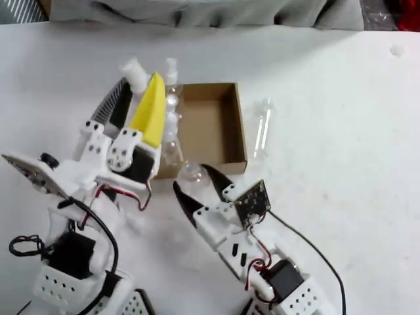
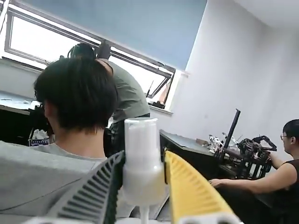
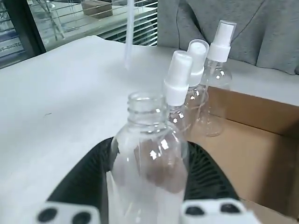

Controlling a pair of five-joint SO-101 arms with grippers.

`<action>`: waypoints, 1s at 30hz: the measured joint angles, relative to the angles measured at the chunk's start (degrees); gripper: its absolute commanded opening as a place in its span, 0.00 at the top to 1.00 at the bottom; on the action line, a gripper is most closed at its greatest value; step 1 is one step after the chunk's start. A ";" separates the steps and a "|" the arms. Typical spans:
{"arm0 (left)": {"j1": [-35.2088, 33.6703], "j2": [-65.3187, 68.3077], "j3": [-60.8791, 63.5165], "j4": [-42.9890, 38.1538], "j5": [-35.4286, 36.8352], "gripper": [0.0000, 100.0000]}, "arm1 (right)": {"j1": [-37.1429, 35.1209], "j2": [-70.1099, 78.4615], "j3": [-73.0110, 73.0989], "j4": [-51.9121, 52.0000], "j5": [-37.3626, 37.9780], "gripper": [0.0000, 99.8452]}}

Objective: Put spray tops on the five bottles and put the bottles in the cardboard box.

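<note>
Over white table [image 1: 341,98], bottle [image 3: 148,161] sits inside right tool [image 3: 152,145].

We find the table [image 1: 341,118] brightly and evenly lit from overhead, close to washed out around the cardboard box [image 1: 211,121], and the shadows beside the box are faint and soft-edged. Inside the box the brown floor reads darker (no hard shadow lines). The spray top [image 2: 140,158] stands softly lit against a window [image 2: 42,44] glaring near white with daylight. White glints dot the open bottle [image 3: 148,163] near the box.
</note>
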 measured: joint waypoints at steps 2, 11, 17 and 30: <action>0.09 -0.97 0.97 0.00 0.00 0.98 | 0.00 0.00 0.00 0.00 0.00 0.98; 0.00 -1.85 1.32 0.00 4.40 0.98 | -2.37 0.00 0.00 0.00 0.00 0.98; 0.00 -1.85 1.49 0.00 4.40 0.98 | -2.55 0.00 0.00 0.00 0.00 0.98; 0.00 -10.37 9.93 0.00 2.99 0.98 | -2.46 0.00 0.00 0.00 0.00 0.98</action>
